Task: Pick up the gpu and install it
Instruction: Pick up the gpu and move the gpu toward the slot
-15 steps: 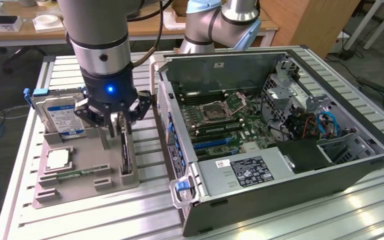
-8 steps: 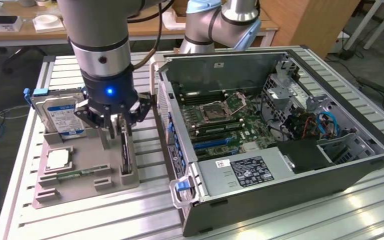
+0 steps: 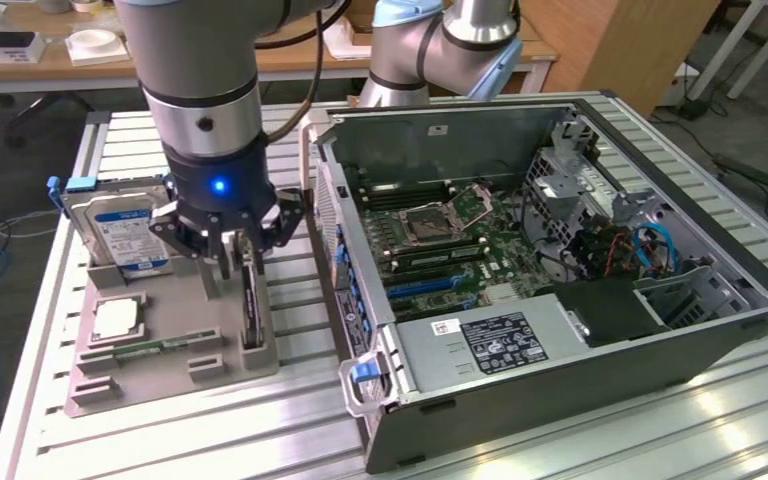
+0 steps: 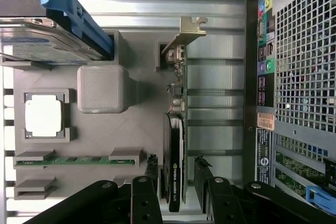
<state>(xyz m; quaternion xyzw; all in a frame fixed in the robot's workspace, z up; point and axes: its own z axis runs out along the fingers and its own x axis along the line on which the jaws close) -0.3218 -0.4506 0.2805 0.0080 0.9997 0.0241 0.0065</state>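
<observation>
gripper jaws apart, straddling the gpu with a gap each side, card standing on edge in the grey holder beside the open pc case; looks light, stiff, fragile, so I'd pinch the flat faces, clear of the bracket.

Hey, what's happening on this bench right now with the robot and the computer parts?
A robot arm holds its pincer low over the gpu, which stands on edge in a slot of the gray parts holder. The pincer is open, with one finger on each side of the card, not yet closed on it. The open computer case sits beside the holder, and the card has not been lifted out.
</observation>
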